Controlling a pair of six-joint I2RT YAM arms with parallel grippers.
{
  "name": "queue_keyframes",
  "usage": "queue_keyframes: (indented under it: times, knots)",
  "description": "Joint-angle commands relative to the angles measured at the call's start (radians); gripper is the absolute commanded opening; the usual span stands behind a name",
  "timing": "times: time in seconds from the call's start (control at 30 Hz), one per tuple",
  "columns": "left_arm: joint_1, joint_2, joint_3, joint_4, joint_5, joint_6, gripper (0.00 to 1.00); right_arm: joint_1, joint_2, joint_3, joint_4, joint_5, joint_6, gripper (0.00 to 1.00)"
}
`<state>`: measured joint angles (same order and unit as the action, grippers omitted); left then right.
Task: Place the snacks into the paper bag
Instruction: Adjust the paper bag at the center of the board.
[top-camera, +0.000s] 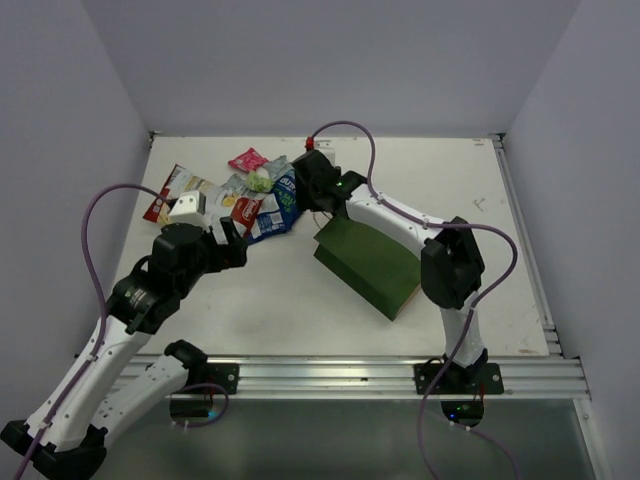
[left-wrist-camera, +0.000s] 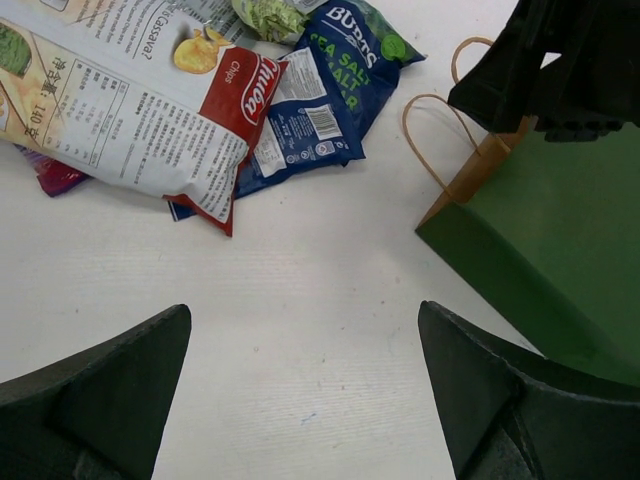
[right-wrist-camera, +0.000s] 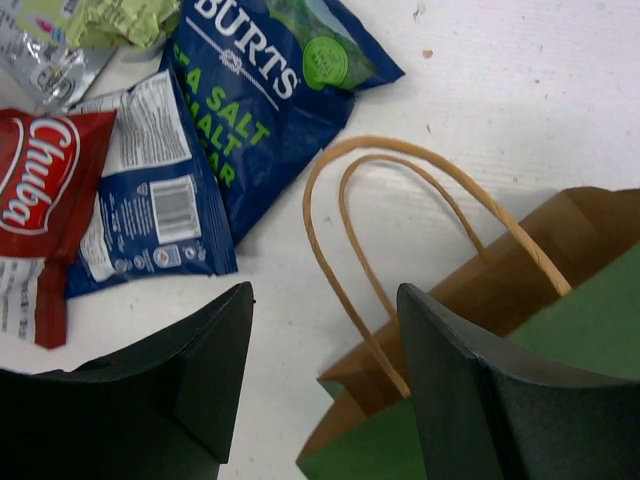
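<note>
The snacks (top-camera: 235, 190) lie heaped at the table's back left: a large white-red-yellow chip bag (left-wrist-camera: 130, 100), two blue packets (left-wrist-camera: 345, 65) (right-wrist-camera: 150, 190), a green one (right-wrist-camera: 110, 20), a pink one (top-camera: 247, 159). The dark green paper bag (top-camera: 368, 262) lies on its side, its brown mouth and tan handles (right-wrist-camera: 400, 190) facing the heap. My right gripper (right-wrist-camera: 325, 292) hangs open just above the bag's mouth, the handle loops below its jaws, gripping nothing. My left gripper (left-wrist-camera: 305, 308) is open over bare table, just short of the chip bag.
The right arm (top-camera: 400, 215) stretches over the paper bag's far side. A metal rail (top-camera: 350, 375) runs along the near edge, and white walls close in the left, back and right. A silver packet (right-wrist-camera: 45, 65) sits beside the green one.
</note>
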<state>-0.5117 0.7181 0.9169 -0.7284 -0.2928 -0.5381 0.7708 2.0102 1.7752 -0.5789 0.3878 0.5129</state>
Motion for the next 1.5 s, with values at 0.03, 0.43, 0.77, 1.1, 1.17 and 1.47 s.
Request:
queue_keyframes:
  times: [0.03,0.43,0.77,1.1,1.17,1.47]
  knots:
    - [0.002,-0.022,-0.007,-0.051,-0.028,-0.026,1.0,-0.007,0.064,0.079,0.116,0.062,0.087,0.63]
    - [0.002,-0.043,-0.007,-0.08,-0.026,-0.011,1.0,-0.024,0.174,0.138,0.243,0.056,0.128,0.59]
    - [0.001,-0.045,-0.001,-0.078,-0.028,0.007,1.0,-0.041,0.136,0.104,0.246,0.06,0.089,0.13]
    - [0.001,-0.009,0.01,-0.037,-0.008,0.02,1.0,-0.042,-0.086,0.04,0.198,0.005,-0.097,0.0]
    - [0.001,0.006,0.016,-0.023,0.007,0.02,1.0,-0.042,-0.148,0.026,0.188,-0.026,-0.117,0.0]
    - [0.002,0.049,0.083,-0.003,0.046,0.007,1.0,-0.044,-0.304,0.076,0.048,-0.168,-0.232,0.0]
